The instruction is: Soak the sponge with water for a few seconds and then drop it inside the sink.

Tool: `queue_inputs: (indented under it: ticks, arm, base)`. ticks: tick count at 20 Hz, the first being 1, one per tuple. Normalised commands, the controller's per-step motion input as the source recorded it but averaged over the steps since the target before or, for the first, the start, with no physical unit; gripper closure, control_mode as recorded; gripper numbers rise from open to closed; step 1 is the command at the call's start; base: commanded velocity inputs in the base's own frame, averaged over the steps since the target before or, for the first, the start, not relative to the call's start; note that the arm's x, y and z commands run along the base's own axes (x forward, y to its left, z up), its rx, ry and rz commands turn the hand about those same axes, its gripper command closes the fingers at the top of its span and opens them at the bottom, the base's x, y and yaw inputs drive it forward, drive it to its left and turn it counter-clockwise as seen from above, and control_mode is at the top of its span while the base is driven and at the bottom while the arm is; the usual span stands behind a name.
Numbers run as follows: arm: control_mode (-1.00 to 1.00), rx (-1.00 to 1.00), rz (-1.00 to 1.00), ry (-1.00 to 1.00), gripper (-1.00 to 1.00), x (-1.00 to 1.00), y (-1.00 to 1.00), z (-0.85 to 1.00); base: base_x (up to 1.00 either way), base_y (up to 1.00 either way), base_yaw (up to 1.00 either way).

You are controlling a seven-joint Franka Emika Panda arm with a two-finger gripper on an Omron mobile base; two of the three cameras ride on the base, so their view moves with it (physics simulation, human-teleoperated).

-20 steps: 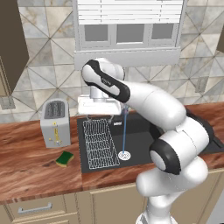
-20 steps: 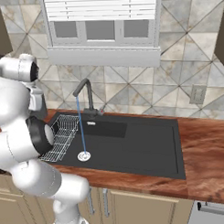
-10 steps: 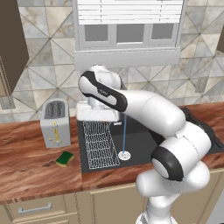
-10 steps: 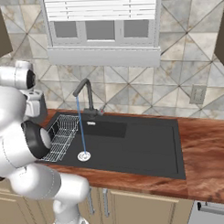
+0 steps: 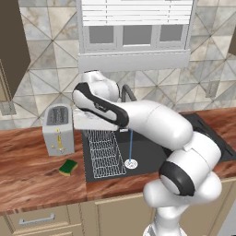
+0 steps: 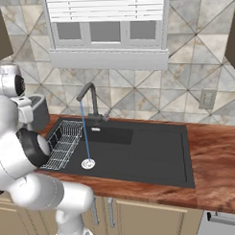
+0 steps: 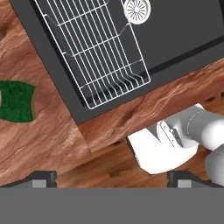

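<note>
The sponge (image 5: 68, 167) is green on top with a yellow edge. The sink (image 6: 154, 151) is dark grey-black, its drain (image 6: 88, 163) silver, its wire rack (image 5: 105, 153) white. The water (image 6: 84, 132) is a pale-blue stream. The toaster (image 5: 58, 129) is silver-grey. The counter (image 5: 27, 175) is reddish-brown wood grain, and the backsplash (image 6: 185, 86) shows beige-grey triangular tiles.

Sponge (image 5: 68, 167) lies flat on the wooden counter (image 5: 32, 179), bare wood on its front and left sides; toaster (image 5: 58, 129) stands just behind it, blocking approach from the rear; sink (image 6: 140, 152) edge close on its right; wire rack (image 5: 105, 153) takes up the basin's left part; water (image 5: 131, 145) falls onto the drain (image 6: 88, 163) beside the rack; right part of basin open; gripper (image 7: 111, 177) fingers spread wide, above the counter's front edge.
</note>
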Motion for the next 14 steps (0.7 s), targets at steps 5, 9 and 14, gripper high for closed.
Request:
queue_inputs:
  ticks: [5,9,14]
  arm:
    - [-1.00,-0.04,0.00,-0.18,-1.00,0.00,0.23,-0.23]
    - [-1.00,0.00,0.00,-0.13,-1.00,0.07,0.19,-0.12]
    - [-1.00,0.03,0.00,-0.04,-1.00,0.14,0.17,-0.04]
  base:
    - [0.00,0.00,0.00]
    - [0.00,0.00,0.00]
    - [0.00,0.00,0.00]
